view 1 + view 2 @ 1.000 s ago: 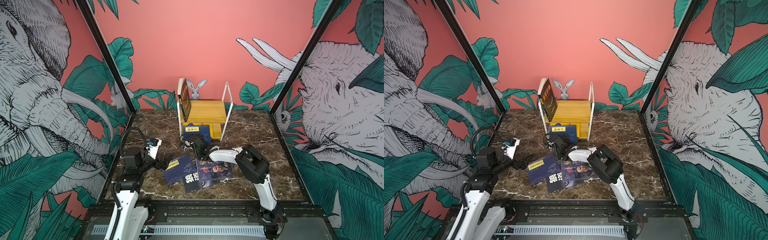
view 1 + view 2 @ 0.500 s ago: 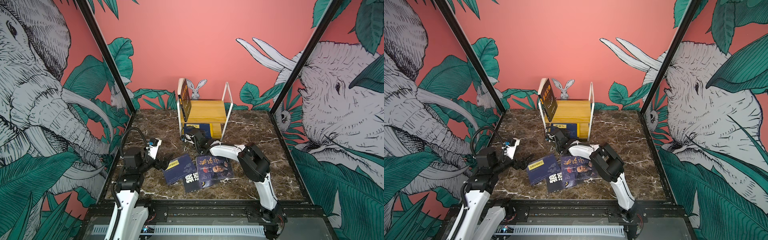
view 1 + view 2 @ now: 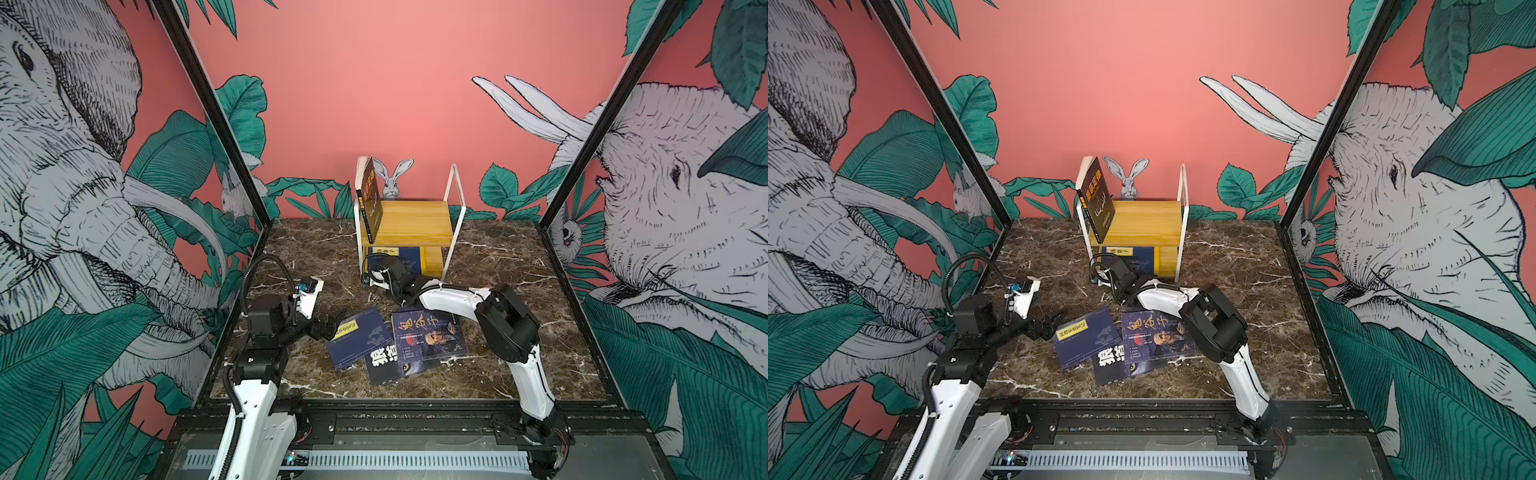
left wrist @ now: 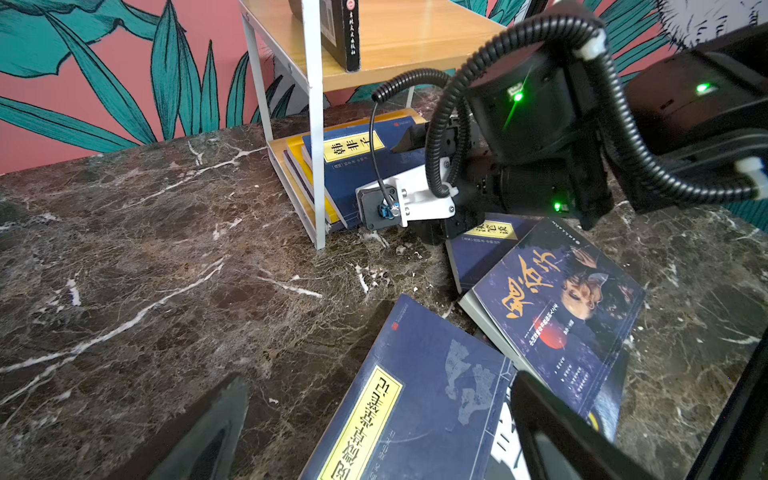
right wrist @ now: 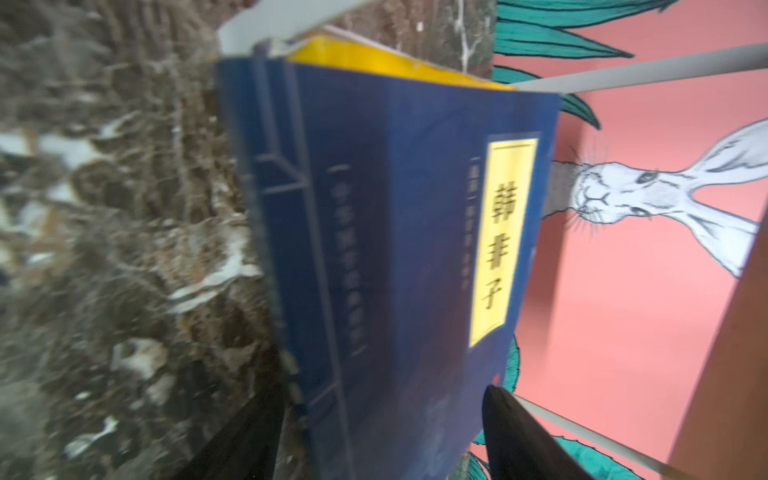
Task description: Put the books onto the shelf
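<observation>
I have the shelf (image 3: 419, 224) at twelve o'clock on the marble table (image 3: 511, 266). A black book (image 3: 370, 199) stands on its top board against the nine o'clock frame. On the lower board a navy book (image 4: 353, 147) lies flat on a yellow book (image 5: 374, 56). My right gripper (image 5: 382, 399) is at that tier's six o'clock mouth, jaws apart with the navy book's near edge between them. I cannot tell whether either pad touches it.

Toward six o'clock four more books lie overlapped. There is a labelled navy book (image 3: 359, 338), a portrait book (image 3: 428, 336) at its three o'clock, a white-lettered book (image 3: 384, 363) partly under both, and another navy book partly under the portrait one. My left gripper (image 3: 336, 324) hangs wide open and empty, just at the labelled navy book's nine o'clock corner.

These look like thin, light paperbacks with glossy covers, so I expect them to flex and slide on the marble. I would pinch the labelled navy book by its free nine o'clock edge, deep enough that the cover does not peel up alone. The two top copies should go before the buried ones.
</observation>
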Robot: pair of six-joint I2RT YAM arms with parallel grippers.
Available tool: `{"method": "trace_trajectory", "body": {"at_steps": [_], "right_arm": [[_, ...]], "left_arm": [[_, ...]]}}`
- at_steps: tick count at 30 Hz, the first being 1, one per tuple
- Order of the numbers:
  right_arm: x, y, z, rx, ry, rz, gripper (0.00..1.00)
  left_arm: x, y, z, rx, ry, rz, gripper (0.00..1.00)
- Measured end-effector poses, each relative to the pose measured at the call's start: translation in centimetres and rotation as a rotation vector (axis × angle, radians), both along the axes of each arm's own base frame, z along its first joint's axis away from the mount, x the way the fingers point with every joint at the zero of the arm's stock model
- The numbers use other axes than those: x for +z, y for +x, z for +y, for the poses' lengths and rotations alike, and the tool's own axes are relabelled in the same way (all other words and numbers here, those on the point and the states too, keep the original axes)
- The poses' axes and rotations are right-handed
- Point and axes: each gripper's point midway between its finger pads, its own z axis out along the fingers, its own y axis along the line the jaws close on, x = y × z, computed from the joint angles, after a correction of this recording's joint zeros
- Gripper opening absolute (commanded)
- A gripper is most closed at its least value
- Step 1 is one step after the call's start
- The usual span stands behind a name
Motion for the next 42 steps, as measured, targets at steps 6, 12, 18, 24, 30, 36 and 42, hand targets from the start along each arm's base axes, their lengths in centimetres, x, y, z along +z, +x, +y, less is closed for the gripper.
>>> {"method": "trace_trajectory", "body": {"at_steps": [6, 12, 18, 24, 30, 36, 42], "right_arm": [[1.2, -1.7, -0.5, 0.033, 0.025, 0.045, 0.75], [3.7, -2.2, -0.5, 0.044, 0.103, 0.048, 0.68], [2.6, -2.1, -0.7, 0.034, 0.114, 0.079, 0.68], [0.2, -1.9, -0.9, 0.019, 0.091, 0.113, 0.63], [-0.3, -1.0, -1.8, -0.018, 0.084, 0.102, 0.57], [1.2, -0.1, -1.3, -0.026, 0.111, 0.066, 0.55], [1.1, 0.7, -1.0, -0.035, 0.116, 0.059, 0.53]], "left_arm": [[-0.1, 0.1, 0.1, 0.003, -0.001, 0.005, 0.99], [-0.3, 0.0, 0.1, -0.001, -0.005, 0.01, 0.99], [-0.3, 0.0, 0.1, 0.0, -0.006, 0.01, 0.99], [-0.3, 0.0, 0.1, -0.003, -0.005, 0.01, 0.99], [-0.4, 0.0, 0.1, -0.006, -0.007, 0.016, 0.99], [-0.6, 0.0, 0.2, -0.002, -0.009, 0.02, 0.99], [-0.9, 0.0, 0.2, -0.004, -0.011, 0.029, 0.99]]}}
